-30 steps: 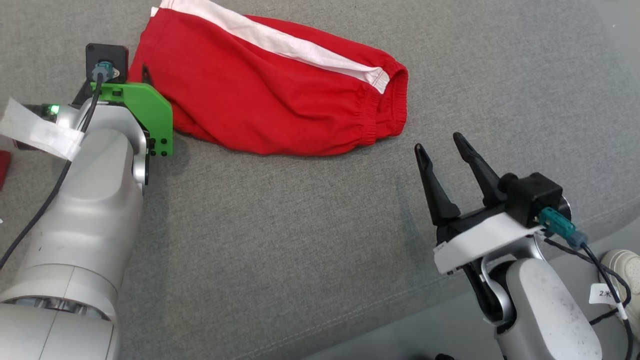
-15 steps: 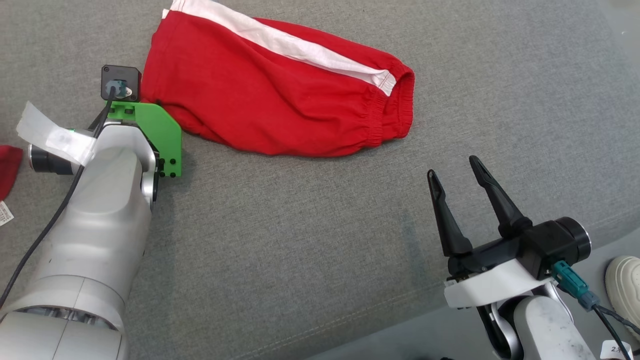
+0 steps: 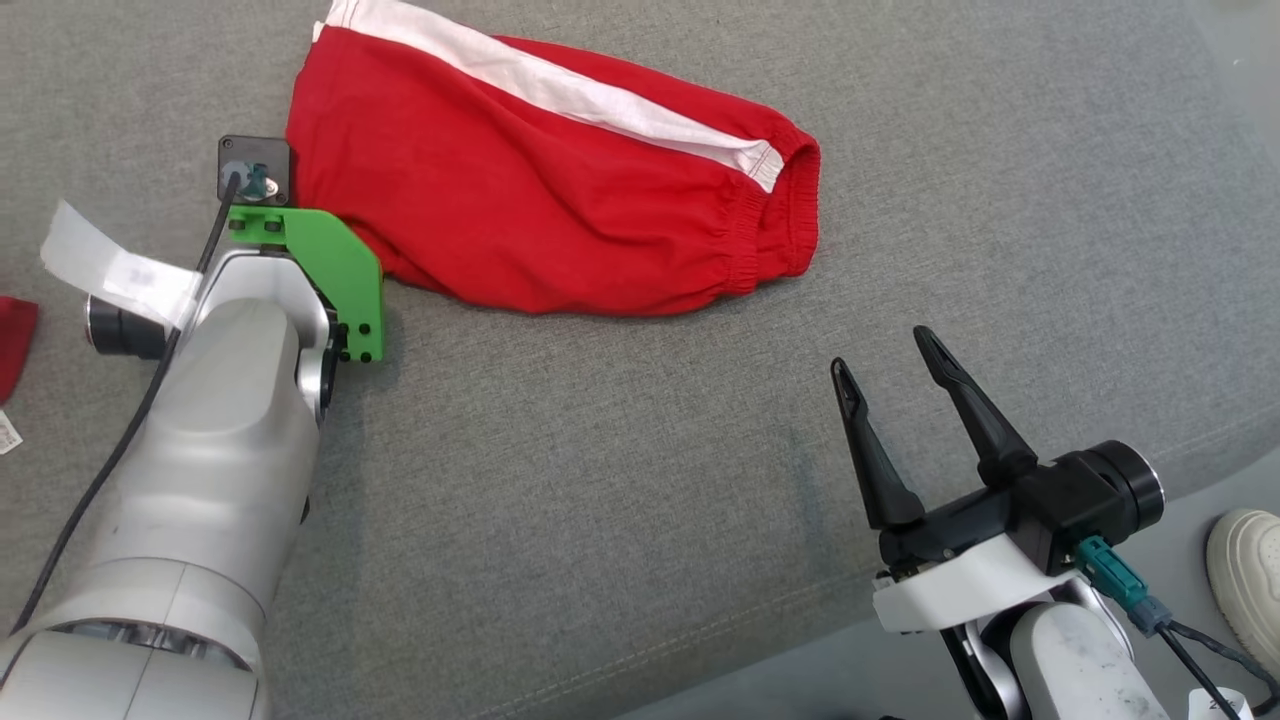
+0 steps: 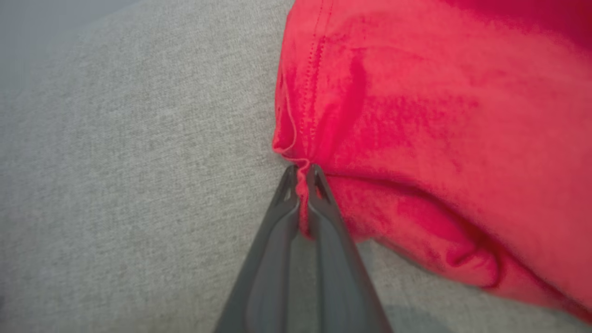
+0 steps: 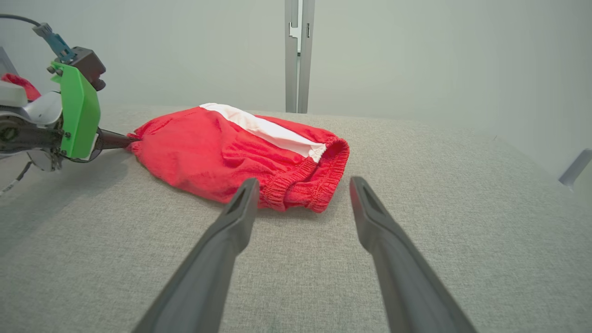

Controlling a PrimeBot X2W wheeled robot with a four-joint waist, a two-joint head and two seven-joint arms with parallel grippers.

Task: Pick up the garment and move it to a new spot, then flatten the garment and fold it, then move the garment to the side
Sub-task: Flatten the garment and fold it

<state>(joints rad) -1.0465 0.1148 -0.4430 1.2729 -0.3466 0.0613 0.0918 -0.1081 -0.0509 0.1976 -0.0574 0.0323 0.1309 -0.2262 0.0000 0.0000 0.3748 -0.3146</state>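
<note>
The garment (image 3: 540, 190) is a pair of red shorts with a white side stripe and an elastic waistband, folded over on the grey cushion. In the left wrist view my left gripper (image 4: 303, 173) is shut on the garment (image 4: 416, 115), pinching a stitched hem corner between its tips. From the head view the left wrist's green bracket (image 3: 335, 275) sits at the garment's left edge and covers the fingers. My right gripper (image 3: 880, 350) stands open below the waistband end, apart from the cloth. The right wrist view shows the garment (image 5: 222, 148) ahead of the open right gripper (image 5: 300, 185).
The grey upholstered surface (image 3: 600, 480) has its front edge at the lower right. A shoe (image 3: 1245, 570) shows past that edge. Another red cloth piece (image 3: 15, 335) lies at the far left. A wall with a metal post (image 5: 298, 55) stands behind the surface.
My left gripper has closed on the garment's hem corner. The right arm has dropped lower in the head view, and that camera has shifted a little.
</note>
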